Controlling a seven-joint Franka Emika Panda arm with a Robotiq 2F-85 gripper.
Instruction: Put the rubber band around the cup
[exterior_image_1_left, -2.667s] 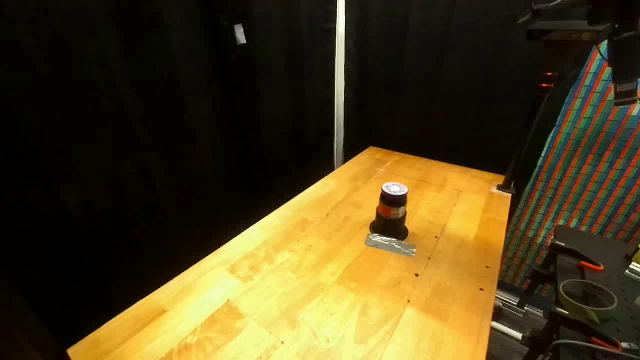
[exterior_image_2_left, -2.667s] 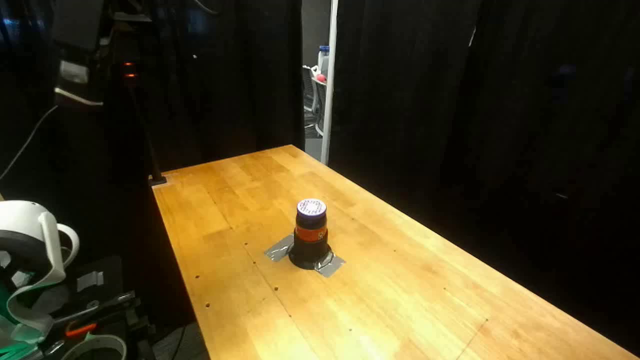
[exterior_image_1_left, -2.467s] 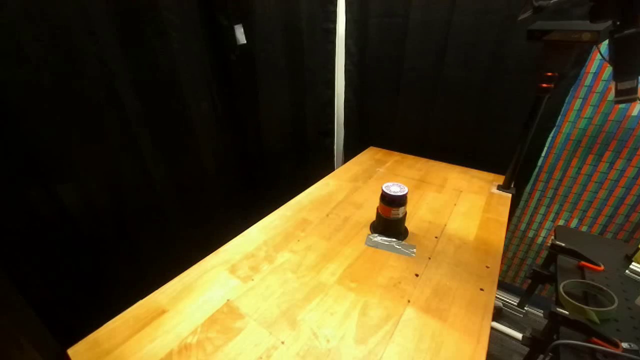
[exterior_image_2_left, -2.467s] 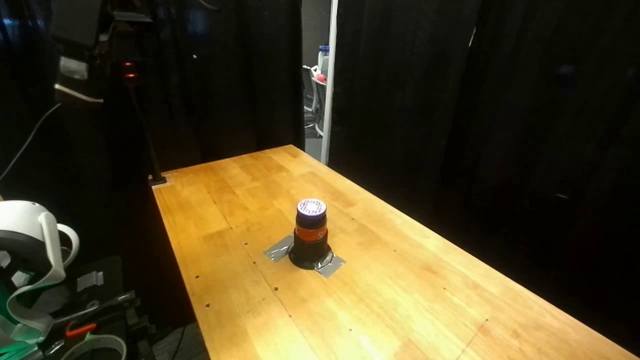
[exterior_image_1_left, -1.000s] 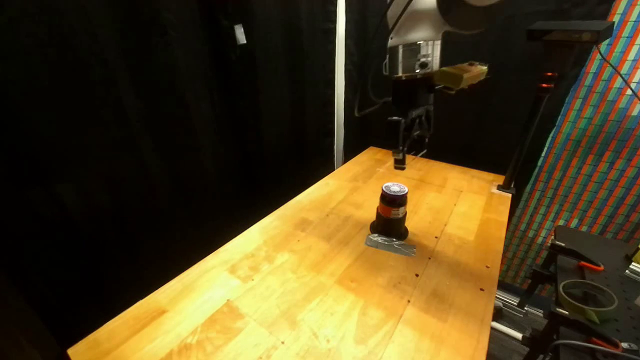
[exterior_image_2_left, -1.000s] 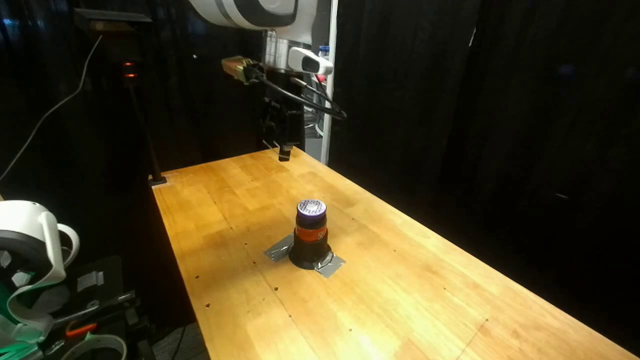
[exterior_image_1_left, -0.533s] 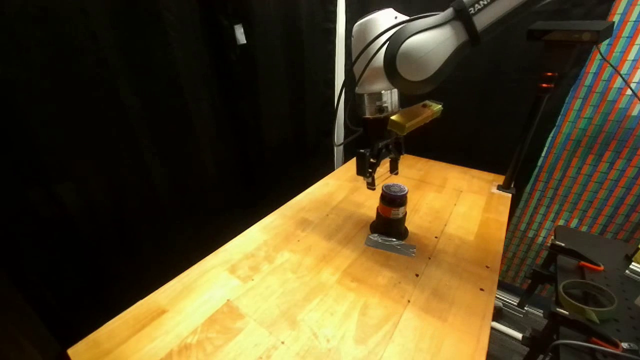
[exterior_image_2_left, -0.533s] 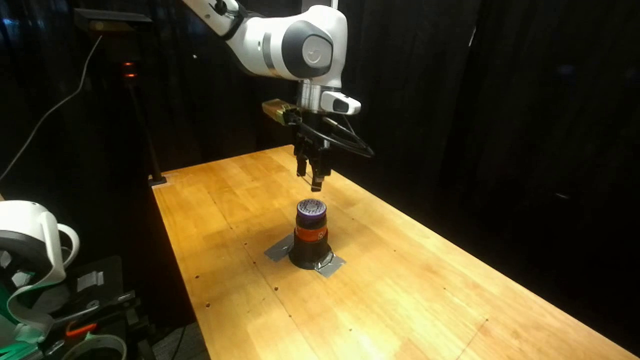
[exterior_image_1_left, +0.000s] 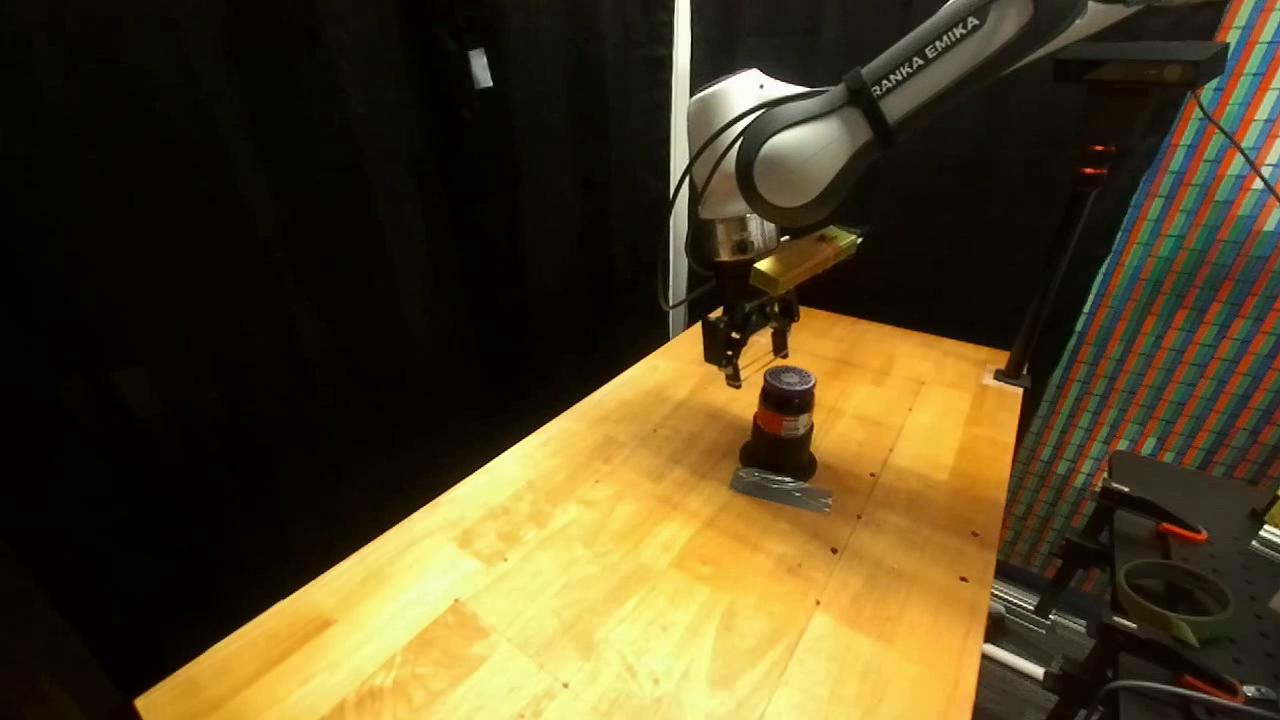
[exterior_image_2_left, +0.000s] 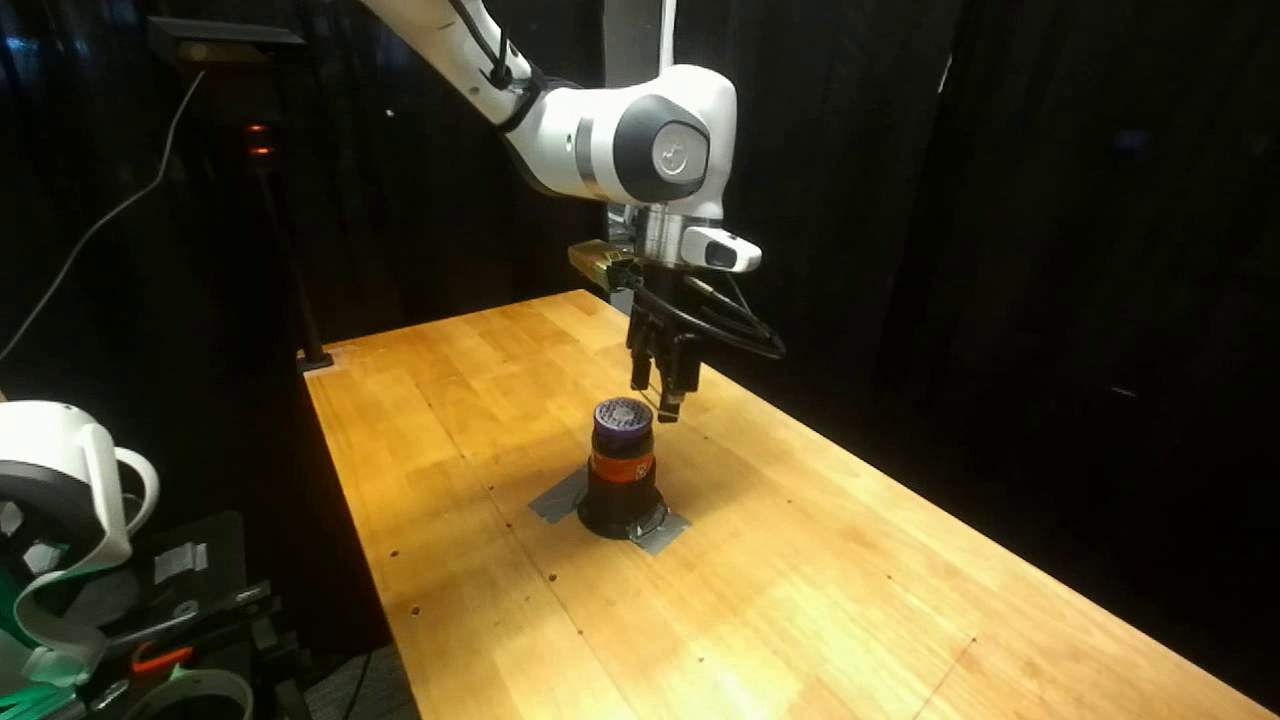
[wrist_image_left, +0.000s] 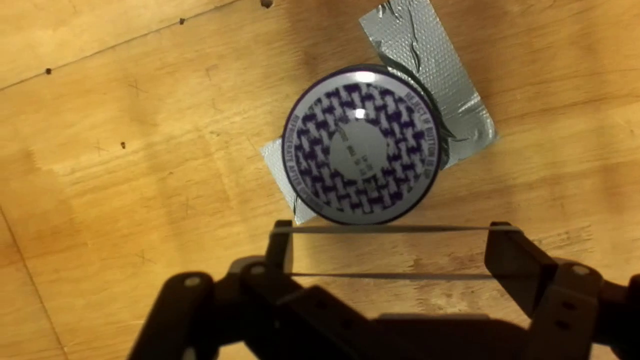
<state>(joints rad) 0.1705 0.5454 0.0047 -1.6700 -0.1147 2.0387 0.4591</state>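
Note:
The cup, an upright dark jar with an orange band and a pale purple lid, stands in a black base in both exterior views (exterior_image_1_left: 785, 422) (exterior_image_2_left: 622, 468). In the wrist view I see its lid (wrist_image_left: 360, 145) from above. My gripper (wrist_image_left: 391, 252) is open. A thin grey rubber band (wrist_image_left: 390, 229) is stretched in two strands around its fingertips. One strand lines up with the lid's lower edge in the wrist view. In both exterior views the gripper (exterior_image_1_left: 757, 369) (exterior_image_2_left: 655, 403) hangs beside and beyond the cup, near lid height; the exact gap is unclear.
Grey tape (wrist_image_left: 445, 75) lies at the base on the wooden table (exterior_image_1_left: 600, 560). A black pole (exterior_image_1_left: 1050, 270) stands at the table's far corner. A side cart with a tape roll (exterior_image_1_left: 1175, 600) is beside the table. Dark curtains hang behind.
The arm came into view from above. My gripper, with the band stretched on it, moved down and toward the cup, leftward in one exterior view and rightward in another. The cup has not moved.

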